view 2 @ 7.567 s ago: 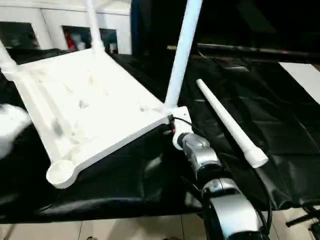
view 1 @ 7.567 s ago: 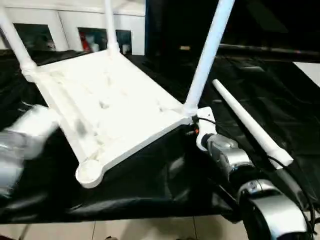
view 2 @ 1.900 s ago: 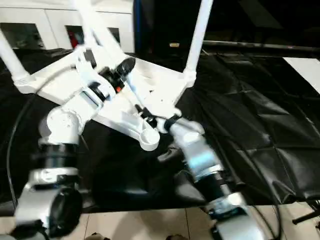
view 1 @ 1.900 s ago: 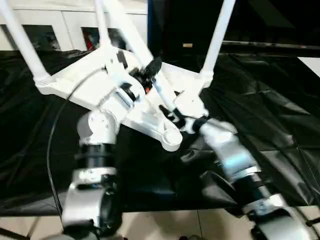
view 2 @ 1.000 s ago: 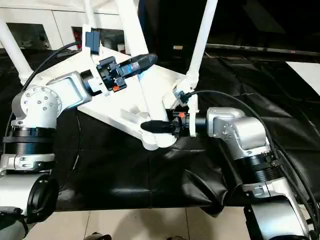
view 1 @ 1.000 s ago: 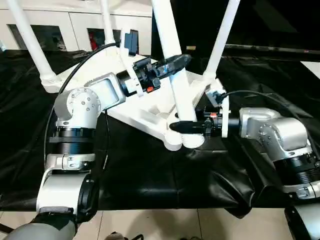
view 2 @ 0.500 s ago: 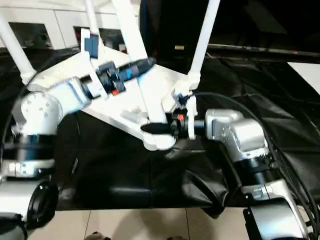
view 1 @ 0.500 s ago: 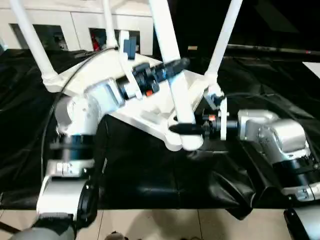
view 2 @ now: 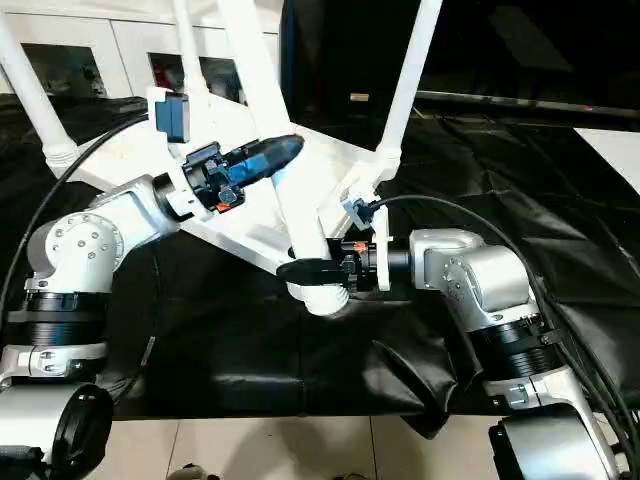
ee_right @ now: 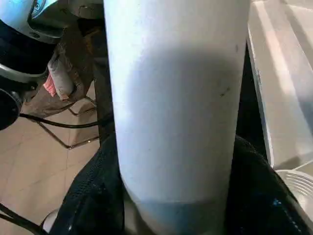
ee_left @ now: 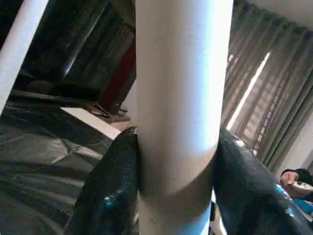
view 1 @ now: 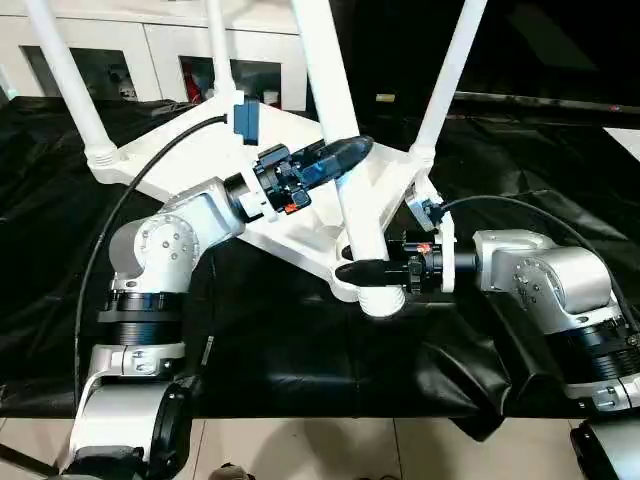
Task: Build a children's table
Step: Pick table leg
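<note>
The children's table top (view 1: 170,165) lies upside down on the black cloth, ribbed side up. Three white legs stand in its corner sockets: far left (view 1: 65,80), back (view 1: 218,50) and right (view 1: 450,75). A fourth leg (view 1: 322,75) is held beside the near corner socket (view 1: 382,300); it is not seated. My left gripper (view 1: 340,155) is shut on this leg at mid height, its fingers (ee_left: 110,186) on both sides. My right gripper (view 1: 365,270) is shut on the same leg just above its lower end, its fingers (ee_right: 93,196) flanking the tube.
The black cloth (view 1: 300,370) covers the work surface and ends near the front at a tiled floor (view 1: 300,450). A white cabinet (view 1: 150,50) stands at the back left. Cables loop from both forearms beside the table top.
My left gripper sits higher than before. The right gripper still holds the leg's lower end at the near corner socket.
</note>
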Tool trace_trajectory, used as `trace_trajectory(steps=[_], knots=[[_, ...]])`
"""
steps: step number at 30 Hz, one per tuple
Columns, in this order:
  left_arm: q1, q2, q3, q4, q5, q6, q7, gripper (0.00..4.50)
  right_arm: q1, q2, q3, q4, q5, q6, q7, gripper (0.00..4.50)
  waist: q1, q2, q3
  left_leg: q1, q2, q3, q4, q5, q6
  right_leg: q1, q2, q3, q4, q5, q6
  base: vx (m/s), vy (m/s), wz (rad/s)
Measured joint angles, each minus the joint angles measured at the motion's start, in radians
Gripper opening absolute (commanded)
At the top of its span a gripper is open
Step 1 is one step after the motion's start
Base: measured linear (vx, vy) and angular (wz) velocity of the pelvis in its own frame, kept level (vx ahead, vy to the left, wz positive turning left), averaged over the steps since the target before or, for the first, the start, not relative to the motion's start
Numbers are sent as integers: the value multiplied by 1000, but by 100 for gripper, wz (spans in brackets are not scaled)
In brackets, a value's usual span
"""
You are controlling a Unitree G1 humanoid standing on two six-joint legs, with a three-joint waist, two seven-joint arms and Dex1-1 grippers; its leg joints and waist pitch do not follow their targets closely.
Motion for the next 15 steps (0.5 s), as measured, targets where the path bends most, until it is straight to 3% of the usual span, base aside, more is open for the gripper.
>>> trace_trajectory(steps=[4, 6, 10, 11, 15], knots=[[-2, -4, 3, 0, -1, -5, 12, 184, 1, 1, 0, 3, -16, -40, -8, 205, 0, 0, 0, 0, 0, 0, 0, 0, 0, 0, 0, 0, 0, 0, 0, 0, 0, 0], [-5, -8, 9, 0, -1, -12, 27, 178, 0, 12, -5, 13, -19, -66, -20, 273, 0, -1, -1, 0, 0, 0, 0, 0, 0, 0, 0, 0, 0, 0, 0, 0, 0, 0], [-5, -11, 10, -1, 9, -26, 64, 178, 0, 42, -25, 43, -22, -75, -85, 292, -1, -2, -1, 0, 0, 0, 0, 0, 0, 0, 0, 0, 1, 0, 0, 0, 0, 0], [-5, -11, 9, -4, 18, -31, 73, 178, 0, 42, -22, 40, -41, -99, -96, 316, -1, -2, -1, 0, 0, 0, 0, 0, 0, 0, 0, 0, 1, 0, 0, 0, 0, 0], [-6, -15, -9, -23, 81, -75, 128, 178, 2, 71, -16, 41, -126, -199, -204, 319, -3, -4, -1, 0, 0, 0, 0, 0, -1, 0, 0, 0, 1, 0, 1, 0, 0, 0]])
